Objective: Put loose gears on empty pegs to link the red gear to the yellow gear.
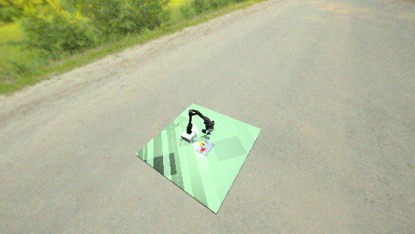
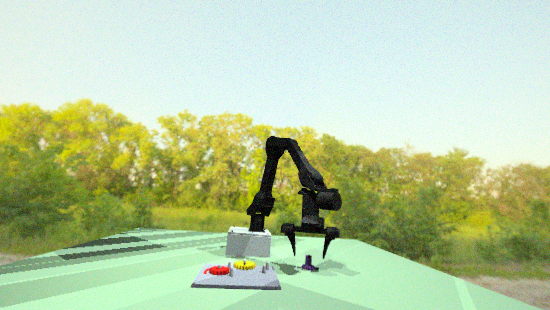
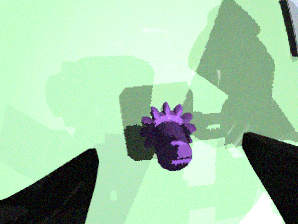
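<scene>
A purple gear [image 2: 308, 269] [image 3: 167, 120] with a tall round handle stands upright on the table, right of the board in the exterior view. My gripper [image 2: 309, 256] [image 3: 172, 148] is wide open and empty. It points down above the purple gear, with one finger to each side and the tips level with the handle. The grey board [image 2: 235, 286] [image 1: 206, 153] carries a red gear [image 2: 219, 270] [image 1: 203, 149] at its left and a yellow gear [image 2: 244, 265] [image 1: 202, 143] behind it. A bare peg [image 2: 231, 270] stands between them, and short pegs [image 2: 267, 266] stand at the board's right.
The white robot base [image 2: 248, 243] [image 1: 189, 136] stands behind the board. The board's dark edge [image 3: 288, 27] shows at the upper right of the wrist view. Shadows of the arm fall across the pale green table [image 2: 400, 285] [image 1: 241, 132] around the purple gear.
</scene>
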